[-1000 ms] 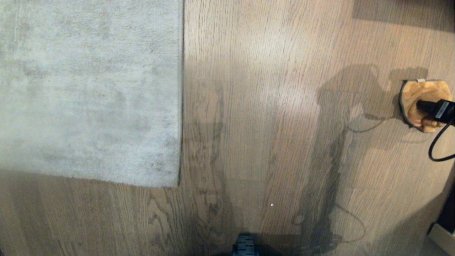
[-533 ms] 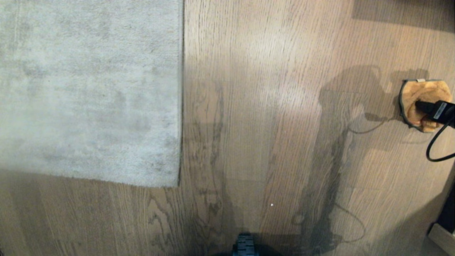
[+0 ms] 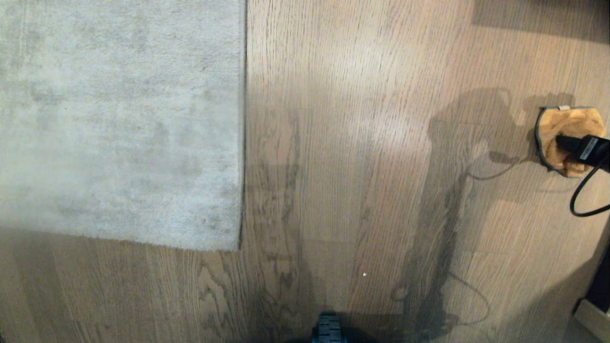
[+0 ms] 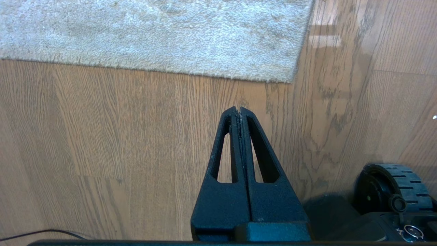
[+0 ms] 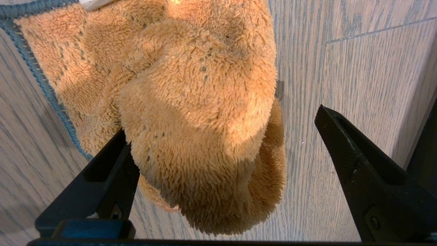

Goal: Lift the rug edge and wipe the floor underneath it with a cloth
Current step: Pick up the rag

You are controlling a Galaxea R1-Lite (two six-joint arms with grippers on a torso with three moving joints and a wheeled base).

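Observation:
The pale grey rug lies flat at the left, its straight rug edge (image 3: 242, 143) running down to a square corner (image 4: 290, 77). Wood floor (image 3: 362, 190) fills the rest. The orange fuzzy cloth (image 3: 569, 124) with dark trim lies bunched on the floor at the far right. My right gripper (image 3: 569, 143) reaches in over it from the right border. In the right wrist view the gripper (image 5: 221, 120) is open, one finger against the cloth's (image 5: 198, 102) side and the other apart from it, with the cloth's raised fold between them. My left gripper (image 4: 238, 109) is shut and empty above bare floor, short of the rug corner.
A black cable (image 3: 584, 195) loops from the right arm above the floor. The base's wheel (image 3: 329, 331) shows at the near edge, also as a wheel (image 4: 389, 184) in the left wrist view. A pale object (image 3: 591, 317) and dark furniture sit at the lower right corner.

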